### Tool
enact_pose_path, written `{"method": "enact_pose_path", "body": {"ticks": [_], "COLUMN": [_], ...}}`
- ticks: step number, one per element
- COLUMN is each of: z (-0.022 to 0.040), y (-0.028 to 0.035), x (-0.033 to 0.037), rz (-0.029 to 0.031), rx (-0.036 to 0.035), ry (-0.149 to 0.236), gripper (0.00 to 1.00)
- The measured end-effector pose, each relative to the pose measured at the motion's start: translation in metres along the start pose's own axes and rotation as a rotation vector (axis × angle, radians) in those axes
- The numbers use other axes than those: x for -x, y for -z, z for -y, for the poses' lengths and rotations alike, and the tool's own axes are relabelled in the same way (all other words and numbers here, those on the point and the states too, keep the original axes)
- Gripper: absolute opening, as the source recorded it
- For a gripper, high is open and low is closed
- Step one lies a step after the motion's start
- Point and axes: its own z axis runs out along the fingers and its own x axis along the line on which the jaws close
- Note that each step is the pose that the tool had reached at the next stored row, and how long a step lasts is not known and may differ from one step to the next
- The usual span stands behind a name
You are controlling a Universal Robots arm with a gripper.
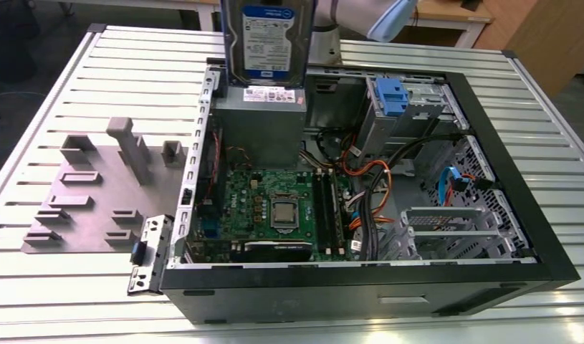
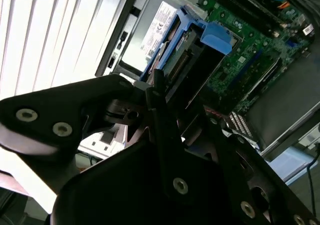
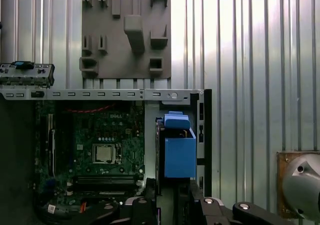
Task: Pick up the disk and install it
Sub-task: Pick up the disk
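The disk [image 1: 269, 39], silver with a white-and-blue label, hangs upright over the back left corner of the open computer case [image 1: 368, 287], just above the grey power-supply box [image 1: 258, 132]. In both wrist views its blue bracket rails show end-on, in the second at the disk [image 2: 192, 60] and in the first at the disk [image 3: 179, 152]. My gripper [image 2: 182, 102] is shut on the disk, with black fingers [image 2: 159, 92] pressed on its two sides. The gripper [image 3: 170, 201] also shows in the first wrist view, above the case's edge.
Inside the case lie a green motherboard [image 1: 272, 208], orange and black cables [image 1: 368, 179], and a drive cage with a blue tab [image 1: 392, 97]. A grey fixture plate [image 1: 100, 193] with upright blocks lies at the exterior view's left on the slatted metal table [image 1: 43, 287]. A loose bracket [image 1: 148, 254] leans against the case.
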Motion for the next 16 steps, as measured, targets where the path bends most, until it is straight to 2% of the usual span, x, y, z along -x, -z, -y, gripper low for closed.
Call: {"method": "enact_pose_path", "body": {"ticks": [3, 9, 16], "z": [0.0125, 0.0317, 0.0575], "y": [0.0002, 0.0001, 0.0003], "x": [0.0002, 0.0006, 0.0011], "rz": [0.0, 0.0, 0.0], "rx": [0.0, 0.0, 0.0], "ry": [0.0, 0.0, 0.0], "gripper": [0.35, 0.35, 0.35]}}
